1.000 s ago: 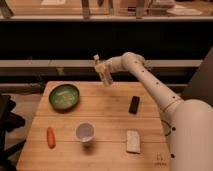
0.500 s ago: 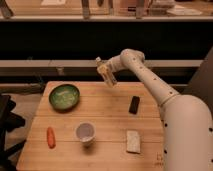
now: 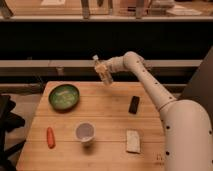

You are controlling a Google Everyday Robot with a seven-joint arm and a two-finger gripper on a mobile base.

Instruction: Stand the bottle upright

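Bottle, clear with a pale cap and a yellowish-tan middle whose print was too small to read, hung tilted with its cap up and to the left, above the far edge of the table, clamped in the gripper of the white arm. On the table stood a green bowl with something pale and mottled inside, and nearer the front a white cup whose contents could not be told. Around them lay a pale block, a black slab and an orange stick.
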